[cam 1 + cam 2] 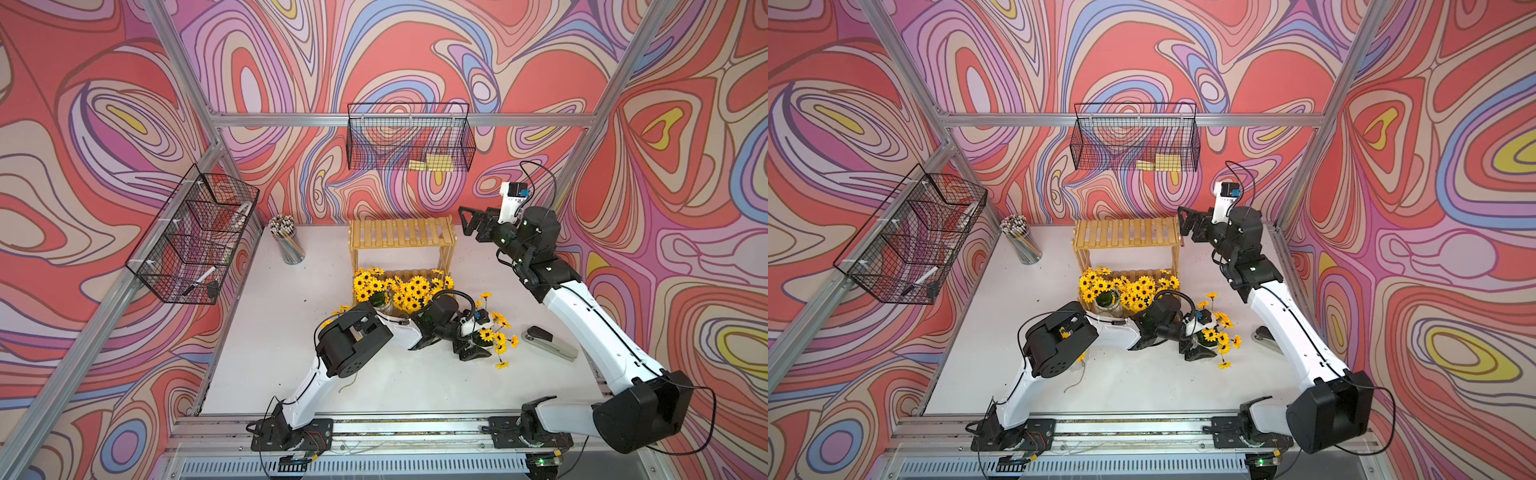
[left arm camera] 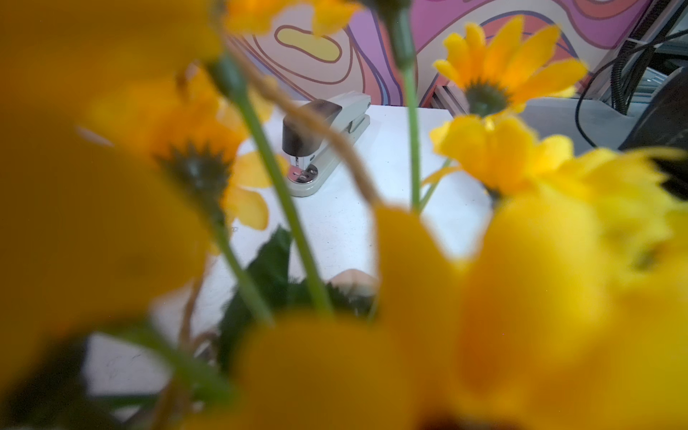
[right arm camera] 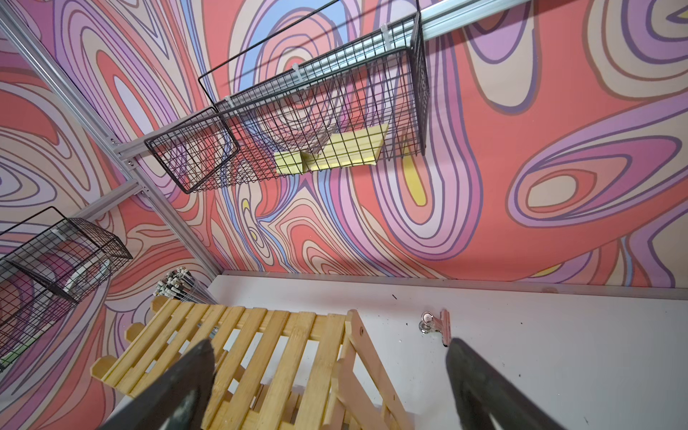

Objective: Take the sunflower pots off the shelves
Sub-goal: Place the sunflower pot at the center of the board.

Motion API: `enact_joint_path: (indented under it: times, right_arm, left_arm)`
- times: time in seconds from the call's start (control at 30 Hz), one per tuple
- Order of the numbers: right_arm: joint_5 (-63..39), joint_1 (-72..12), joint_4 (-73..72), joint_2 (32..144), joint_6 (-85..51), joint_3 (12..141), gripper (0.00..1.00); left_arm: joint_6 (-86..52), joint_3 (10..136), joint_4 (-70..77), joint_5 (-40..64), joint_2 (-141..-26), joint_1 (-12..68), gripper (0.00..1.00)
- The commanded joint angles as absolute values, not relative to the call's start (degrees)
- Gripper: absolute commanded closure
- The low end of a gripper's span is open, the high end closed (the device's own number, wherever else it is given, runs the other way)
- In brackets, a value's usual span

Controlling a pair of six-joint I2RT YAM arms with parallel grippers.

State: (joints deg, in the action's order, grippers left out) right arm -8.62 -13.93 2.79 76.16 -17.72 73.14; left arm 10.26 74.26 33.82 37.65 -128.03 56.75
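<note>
"Top views, read from the left: wire baskets (image 1: 191, 237) on the wall, a cup of pencils (image 1: 286, 243), then the shelves (image 1: 401, 233) at the back of the white table (image 1: 270, 353). What is left on them?" asks the desk.

"Upper tier bare," answers the caption writer. "Two sunflower pots (image 1: 376, 291) crowd the lower tier, side by side. A third pot (image 1: 341, 309) shows only its blooms, on the table beneath the elbow of the left arm (image 1: 353, 336). The fourth pot (image 1: 488, 334) sits on the table just right of the shelves, inside the left gripper (image 1: 478, 347)."

"Gripped?"

"Jaws stand spread wide around it. Contact cannot be confirmed. The left wrist view is all blurred petals, with a stapler (image 2: 324, 145) beyond. It reads as a set-down: two pots off, two to go."

"And on the right?"

"The right gripper (image 3: 329, 350) hovers empty, fingers parted, by the right end of the upper tier. A binder clip (image 3: 435, 325) lies on the table beside the shelves."

"Next move?"

"Likely the left arm backs straight out without snagging the stems. Then one arm drops low to reach under the upper tier for the remaining pair. Packed blooms hide the rims, so the approach calls for care."
</note>
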Motion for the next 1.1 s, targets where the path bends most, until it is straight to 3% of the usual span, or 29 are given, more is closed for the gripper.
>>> enact_joint_path:
  times: [0.0, 0.63, 1.07]
  right_arm:
    - [-9.1, -13.7, 1.8, 75.9, -18.0, 72.5, 0.02]
    - [-9.1, -13.7, 1.7, 76.2, -18.0, 72.5, 0.02]
    - [-9.1, -13.7, 1.8, 76.3, -17.9, 72.5, 0.02]
  left_arm:
    - [11.8, 74.6, 28.7, 35.9, -128.6, 57.7, 0.24]
    - [13.6, 73.0, 26.4, 34.0, -127.4, 57.7, 0.06]
    - [14.3, 71.7, 26.5, 33.0, -126.5, 57.7, 0.00]
